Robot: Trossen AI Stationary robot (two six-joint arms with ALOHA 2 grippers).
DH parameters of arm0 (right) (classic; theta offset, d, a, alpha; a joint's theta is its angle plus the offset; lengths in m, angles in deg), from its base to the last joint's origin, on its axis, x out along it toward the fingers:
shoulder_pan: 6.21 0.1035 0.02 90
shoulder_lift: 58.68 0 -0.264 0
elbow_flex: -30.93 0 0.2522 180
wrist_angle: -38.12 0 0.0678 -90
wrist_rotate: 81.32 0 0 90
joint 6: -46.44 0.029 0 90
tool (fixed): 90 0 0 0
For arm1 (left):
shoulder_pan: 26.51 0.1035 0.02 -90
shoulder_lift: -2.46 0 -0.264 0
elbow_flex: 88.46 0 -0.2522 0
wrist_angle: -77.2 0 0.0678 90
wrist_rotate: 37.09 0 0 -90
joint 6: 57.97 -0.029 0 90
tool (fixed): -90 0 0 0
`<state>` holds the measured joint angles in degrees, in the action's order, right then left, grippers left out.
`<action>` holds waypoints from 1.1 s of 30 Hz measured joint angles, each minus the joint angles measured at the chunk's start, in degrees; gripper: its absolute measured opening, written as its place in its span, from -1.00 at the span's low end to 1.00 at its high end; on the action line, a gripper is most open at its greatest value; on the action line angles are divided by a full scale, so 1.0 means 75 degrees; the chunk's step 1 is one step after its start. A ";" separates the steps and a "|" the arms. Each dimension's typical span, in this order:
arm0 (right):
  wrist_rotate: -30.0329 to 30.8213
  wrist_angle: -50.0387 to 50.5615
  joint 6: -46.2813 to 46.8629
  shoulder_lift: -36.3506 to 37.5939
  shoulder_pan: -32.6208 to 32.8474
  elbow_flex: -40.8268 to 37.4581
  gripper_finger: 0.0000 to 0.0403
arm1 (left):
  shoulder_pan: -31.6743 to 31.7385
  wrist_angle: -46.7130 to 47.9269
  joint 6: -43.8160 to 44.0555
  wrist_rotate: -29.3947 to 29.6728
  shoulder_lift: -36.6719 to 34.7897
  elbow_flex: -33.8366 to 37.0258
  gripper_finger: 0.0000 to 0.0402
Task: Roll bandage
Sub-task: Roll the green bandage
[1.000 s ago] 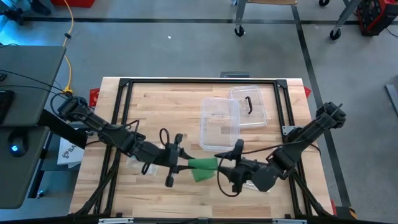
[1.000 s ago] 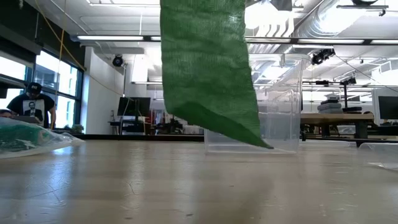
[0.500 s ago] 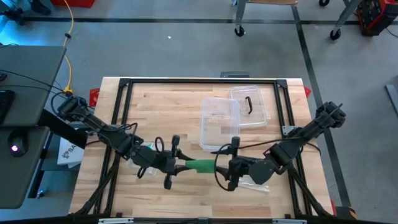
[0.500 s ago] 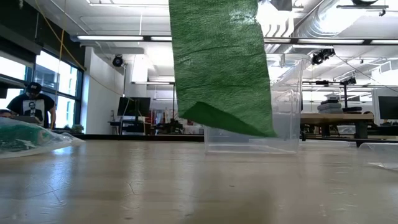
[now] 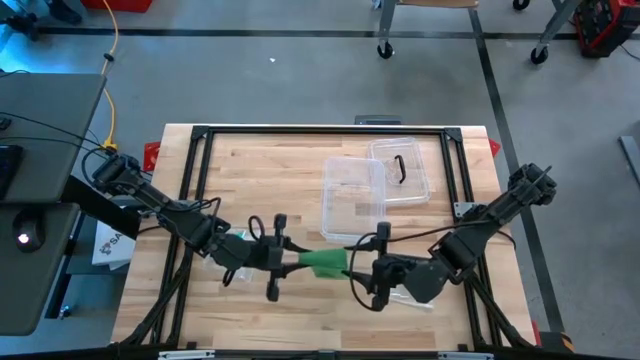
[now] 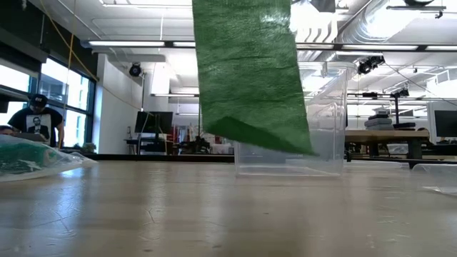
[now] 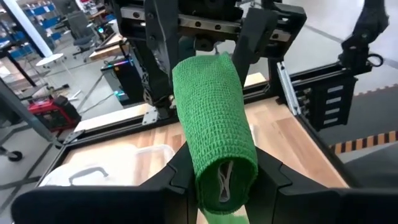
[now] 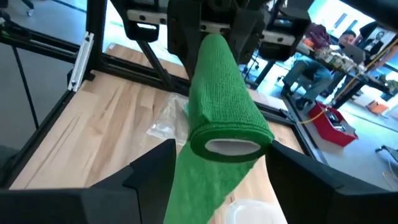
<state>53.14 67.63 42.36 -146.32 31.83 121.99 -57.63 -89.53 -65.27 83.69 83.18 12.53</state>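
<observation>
A green bandage roll (image 5: pixel 325 262) hangs in the air between my two grippers, over the table's near middle. Its loose tail (image 6: pixel 250 78) drops from the roll, and the tail's lower edge is clear of the tabletop. My left gripper (image 5: pixel 277 258) is shut on the roll's left end. My right gripper (image 5: pixel 377 266) is open. Its fingers (image 8: pixel 149 169) stand on either side of the roll's right end (image 8: pixel 231 142), and I cannot tell whether they touch it. My left gripper pinches the roll's left end (image 7: pixel 225 182) between its two fingers (image 7: pixel 180 175), one on each side of the rolled layers. The fingers come nearly level from the table's left and lie along the roll. The roll is lifted clear and juts out past the fingertips toward the right gripper.
A clear plastic box (image 5: pixel 354 200) and its lid (image 5: pixel 402 170) lie on the table's far middle. The box (image 6: pixel 314 121) stands behind the tail in the low view. Clear wrappers lie under the left arm (image 5: pixel 228 262) and by the right gripper (image 5: pixel 412 296). A person (image 6: pixel 36 118) sits beyond the table.
The hanging tail has swung and drawn up a little. Its low corner now sits higher above the table, and less of it spreads out below the roll in the high view. My right gripper moved in toward the roll's end, then eased back slightly. Both wrists have rolled.
</observation>
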 joint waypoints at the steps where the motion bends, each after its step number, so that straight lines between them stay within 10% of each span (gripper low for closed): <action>1: -0.0002 -0.0072 -0.0046 0.0000 0.0000 0.0000 0.18 | -0.0003 -0.0010 -0.0010 -0.0010 0.0000 0.0000 -0.60; 11: -0.0092 -0.0790 -0.0297 0.0000 -0.0118 0.0009 0.16 | 0.0003 -0.0101 -0.0034 -0.0003 -0.0009 0.0002 -0.60; 23: -0.1537 -0.0684 -0.0033 0.0006 -0.0364 0.0015 -0.40 | -0.0096 -0.0074 -0.0031 -0.0128 -0.0003 0.0005 -0.60; 33: -0.1549 -0.0594 0.0457 0.0012 -0.0442 0.0015 0.21 | -0.0155 -0.0114 -0.0040 0.0041 -0.0003 0.0008 -0.60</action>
<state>41.52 63.17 45.79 -146.23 28.51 122.10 -58.79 -90.38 -65.57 84.00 83.16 12.59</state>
